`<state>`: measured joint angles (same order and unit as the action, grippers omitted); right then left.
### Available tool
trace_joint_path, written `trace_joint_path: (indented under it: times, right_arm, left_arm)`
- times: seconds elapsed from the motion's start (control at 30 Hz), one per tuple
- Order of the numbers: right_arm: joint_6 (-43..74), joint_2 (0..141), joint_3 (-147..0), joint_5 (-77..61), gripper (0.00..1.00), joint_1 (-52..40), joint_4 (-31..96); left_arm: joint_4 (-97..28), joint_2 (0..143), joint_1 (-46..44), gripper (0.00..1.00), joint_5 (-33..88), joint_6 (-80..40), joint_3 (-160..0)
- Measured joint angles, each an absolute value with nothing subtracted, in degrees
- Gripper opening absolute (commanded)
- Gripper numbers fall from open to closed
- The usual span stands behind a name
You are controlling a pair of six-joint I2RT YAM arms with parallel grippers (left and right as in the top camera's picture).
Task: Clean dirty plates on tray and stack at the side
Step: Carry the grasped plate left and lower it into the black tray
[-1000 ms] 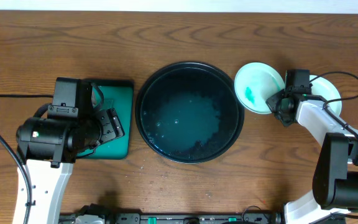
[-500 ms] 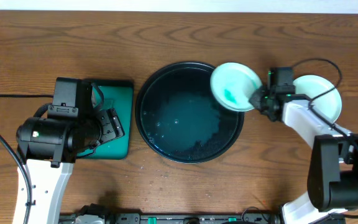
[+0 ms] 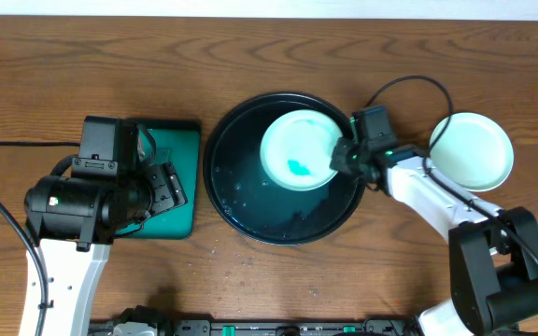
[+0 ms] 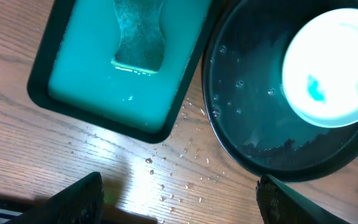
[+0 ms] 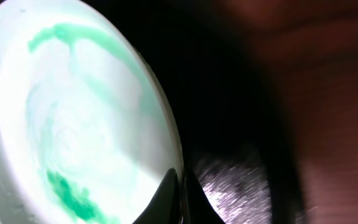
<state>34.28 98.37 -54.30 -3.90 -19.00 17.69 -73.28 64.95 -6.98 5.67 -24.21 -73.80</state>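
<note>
Jaws of the right gripper (image 3: 344, 157) pinch shut on the rim of a smeared mint plate (image 3: 297, 149), holding it over the round black tray (image 3: 236, 201), probably so drips stay inside during wiping. Left gripper (image 4: 179, 205) hangs wide open and empty above the green rectangular tray (image 4: 86, 68); a second plate (image 3: 473, 151) sits aside on the surface (image 3: 250, 47).

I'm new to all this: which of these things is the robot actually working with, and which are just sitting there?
Job: smeared plate, pinched at its rim by the right gripper; round black tray under it; pale plate on the table at the right.
Lying about: rectangular green tray, perhaps for washing, untouched now; black cable at the left edge.
</note>
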Motion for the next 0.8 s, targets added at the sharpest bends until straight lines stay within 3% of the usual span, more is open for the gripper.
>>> trace_joint_path:
  times: [0.23,0.37,0.57,0.8]
  right_arm:
    - [41.69,98.37,-54.28,-3.38,0.01,-23.33,23.64]
    - [45.34,98.37,-54.28,-3.75,0.20,-24.40,24.71]
    - [45.15,98.37,-54.28,-5.54,0.13,-27.75,24.58]
    - [42.78,98.37,-54.28,-4.21,0.17,-33.69,25.32]
  left_arm:
    - [-73.28,64.95,-6.98,0.79,5.67,-24.21,-73.80]
    - [-73.30,64.95,-6.98,0.79,5.67,-24.21,-73.80]
    - [-73.28,64.95,-6.98,0.79,5.67,-24.21,-73.80]
    - [-73.28,64.95,-6.98,0.79,5.67,-24.21,-73.80]
